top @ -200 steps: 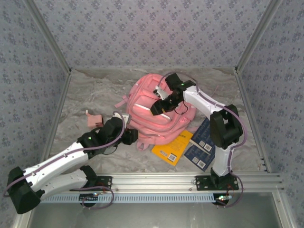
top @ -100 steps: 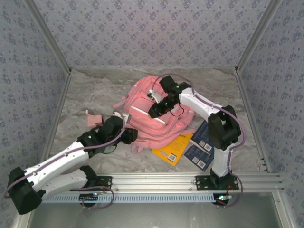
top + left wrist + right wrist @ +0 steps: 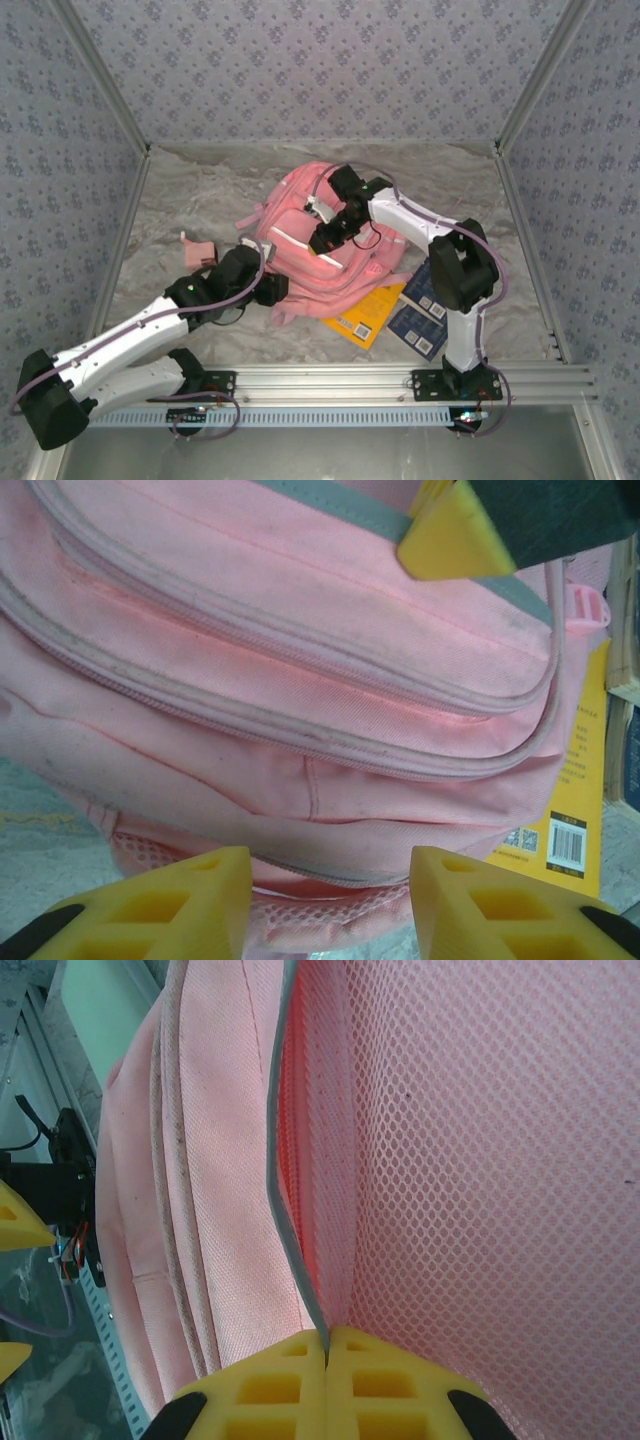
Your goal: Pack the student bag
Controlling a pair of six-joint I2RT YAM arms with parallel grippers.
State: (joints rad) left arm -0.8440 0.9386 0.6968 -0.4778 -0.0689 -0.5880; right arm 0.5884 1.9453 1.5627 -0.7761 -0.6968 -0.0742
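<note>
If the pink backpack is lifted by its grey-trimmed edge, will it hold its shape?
Probably floppy: the student bag lies slumped and creased. The trim the right gripper pinches is sewn to the bag's fabric, so the cloth will likely come up with it.

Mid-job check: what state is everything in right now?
Bag: lying on table, front pockets zipped, rim pinched.
Right tool: shut on bag's rim.
Left tool: open at bag's bottom edge.
Yellow book: outside, partly under bag.
Blue books: outside, beside yellow book.
</note>
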